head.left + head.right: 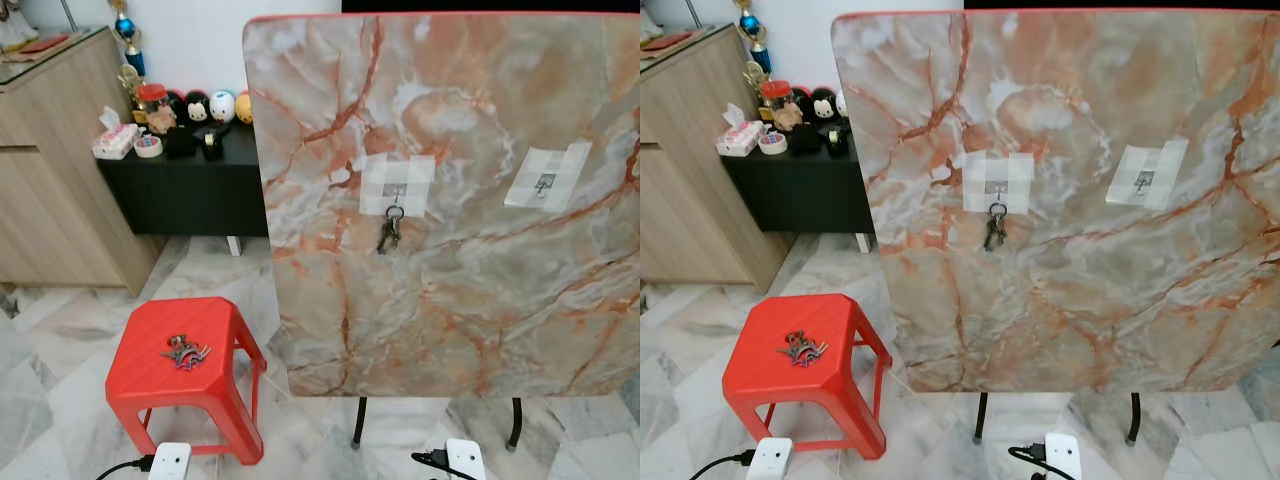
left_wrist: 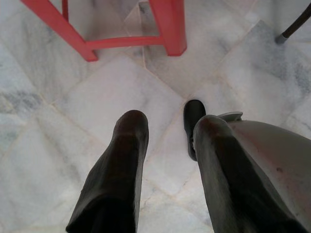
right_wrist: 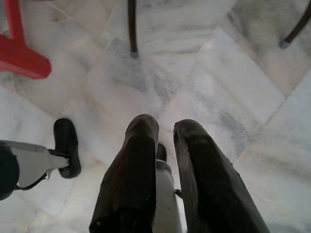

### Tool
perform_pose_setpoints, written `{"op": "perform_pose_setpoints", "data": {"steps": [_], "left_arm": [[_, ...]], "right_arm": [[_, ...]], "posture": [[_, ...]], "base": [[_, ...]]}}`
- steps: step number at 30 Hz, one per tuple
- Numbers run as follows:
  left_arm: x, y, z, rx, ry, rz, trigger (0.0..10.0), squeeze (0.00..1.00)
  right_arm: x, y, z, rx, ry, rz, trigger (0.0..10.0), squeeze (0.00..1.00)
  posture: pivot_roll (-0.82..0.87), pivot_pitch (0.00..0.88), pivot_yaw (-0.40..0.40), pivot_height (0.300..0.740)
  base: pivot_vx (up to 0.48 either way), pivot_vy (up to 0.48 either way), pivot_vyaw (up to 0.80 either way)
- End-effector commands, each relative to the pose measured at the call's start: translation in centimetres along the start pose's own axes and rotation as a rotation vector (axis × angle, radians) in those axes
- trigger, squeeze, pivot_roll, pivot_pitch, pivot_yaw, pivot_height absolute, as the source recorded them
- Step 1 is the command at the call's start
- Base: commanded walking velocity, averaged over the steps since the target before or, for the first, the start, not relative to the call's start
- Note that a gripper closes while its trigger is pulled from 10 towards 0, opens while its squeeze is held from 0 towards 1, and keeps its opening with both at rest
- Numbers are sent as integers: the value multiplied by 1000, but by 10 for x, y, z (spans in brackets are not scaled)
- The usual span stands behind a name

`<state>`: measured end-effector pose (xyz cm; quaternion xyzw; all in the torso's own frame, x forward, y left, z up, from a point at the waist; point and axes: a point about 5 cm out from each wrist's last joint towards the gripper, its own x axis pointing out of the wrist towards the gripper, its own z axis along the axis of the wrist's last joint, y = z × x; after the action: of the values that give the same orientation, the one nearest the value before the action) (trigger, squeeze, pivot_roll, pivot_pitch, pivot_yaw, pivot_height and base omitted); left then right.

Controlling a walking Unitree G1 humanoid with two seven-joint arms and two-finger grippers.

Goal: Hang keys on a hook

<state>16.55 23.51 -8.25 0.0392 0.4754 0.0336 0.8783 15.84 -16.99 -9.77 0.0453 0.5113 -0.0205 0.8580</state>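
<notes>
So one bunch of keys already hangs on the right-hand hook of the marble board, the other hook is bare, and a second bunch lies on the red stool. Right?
Not quite. The hanging keys are on the left-hand hook, and the right-hand hook is the bare one, as the left eye view shows. The rest holds: a second bunch of keys lies on the red stool beside the marble board.

text: none legible | shelf items (image 1: pixel 180 115): possibly labelled, too small to read

Head stereo pair looking forward and down at tilted marble board (image 1: pixel 450 200) and red stool (image 1: pixel 185 360), both wrist cameras hanging low, facing the floor (image 2: pixel 97 97), sharing the stool's legs
</notes>
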Motion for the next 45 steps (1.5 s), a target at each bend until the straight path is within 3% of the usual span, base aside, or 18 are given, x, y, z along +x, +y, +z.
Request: {"op": "perform_pose_setpoints", "data": {"steps": [1,13,22,35,45], "left_arm": [[-1,3,-4,10,21,5,10000,0],[-3,9,-9,11,28,8,10000,0],[-2,-1,-11,8,31,1,10000,0],[4,-26,6,9,6,-23,10000,0],[5,-29,12,7,-3,-25,10000,0]], "right_arm": [[0,1,4,5,-12,2,10000,0],[1,2,4,6,-12,6,10000,0],[1,2,6,10,-15,6,10000,0],[1,3,7,11,-19,8,10000,0],[1,3,7,9,-19,11,10000,0]], "posture": [[25,0,-6,740],[28,0,-8,740],[28,0,-9,740],[30,0,-9,740],[31,0,-9,740]], "base": [[0,349,0],[0,354,0],[0,353,0],[0,351,0],[0,352,0]]}}
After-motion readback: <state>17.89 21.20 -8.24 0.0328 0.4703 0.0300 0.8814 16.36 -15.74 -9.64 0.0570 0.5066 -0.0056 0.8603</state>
